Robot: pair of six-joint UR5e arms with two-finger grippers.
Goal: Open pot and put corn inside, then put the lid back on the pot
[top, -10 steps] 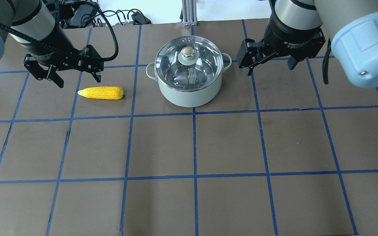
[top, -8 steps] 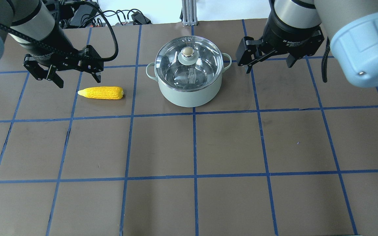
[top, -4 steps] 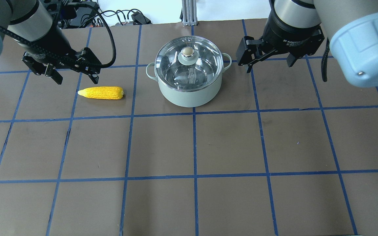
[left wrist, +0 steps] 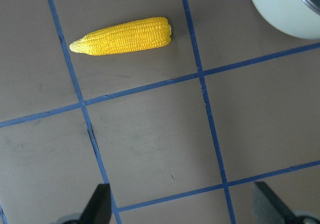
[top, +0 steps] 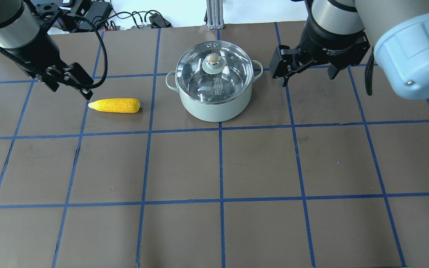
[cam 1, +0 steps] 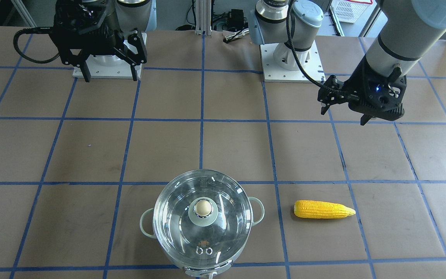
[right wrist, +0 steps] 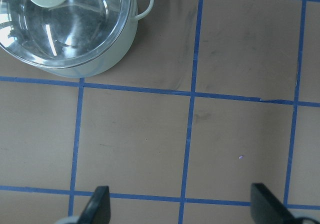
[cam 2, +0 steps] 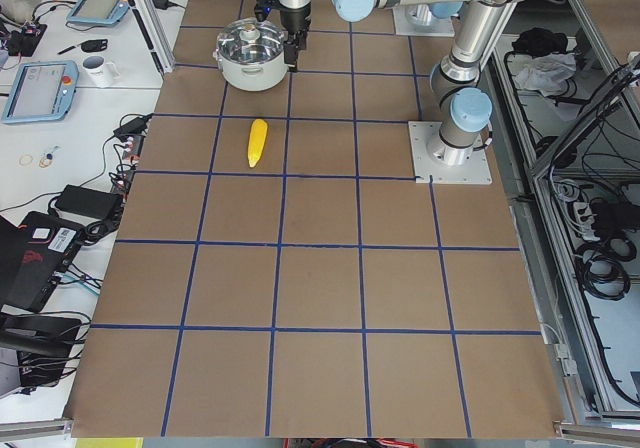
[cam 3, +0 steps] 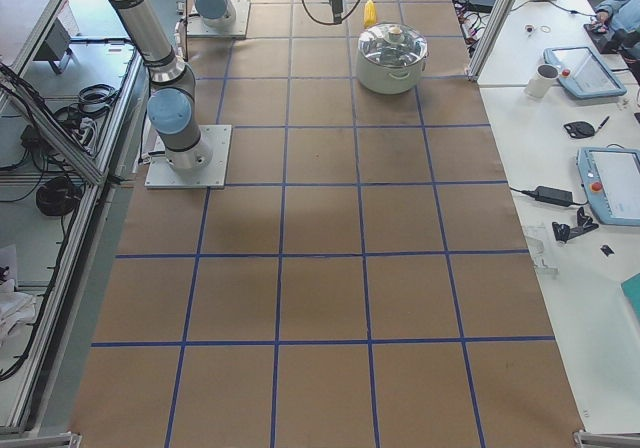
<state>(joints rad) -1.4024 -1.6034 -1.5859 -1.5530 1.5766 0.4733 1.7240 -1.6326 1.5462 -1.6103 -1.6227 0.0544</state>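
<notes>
The mint-green pot (top: 214, 108) stands at the far middle of the table with the glass lid (top: 231, 74) on it, beige knob (top: 212, 58) on top. The yellow corn (top: 114, 105) lies flat to its left, tip pointing away from the pot. My left gripper (top: 71, 90) is open and empty, hovering just behind and left of the corn's tip. My right gripper (top: 307, 80) is open and empty, hovering right of the pot's handle. In the left wrist view the corn (left wrist: 122, 36) lies well ahead of the gripper (left wrist: 182, 206). The right wrist view shows the lid (right wrist: 70, 31) at top left.
The table is brown with a blue tape grid. Cables and power units (top: 88, 15) lie along the far edge, beside an aluminium post (top: 212, 15). In the front-facing view the arm base plates (cam 1: 292, 64) are bolted to the robot's side of the table.
My left gripper has swung to the left and turned, moving off from above the corn's tip. My right gripper has barely shifted. Corn, pot and lid have not moved.
</notes>
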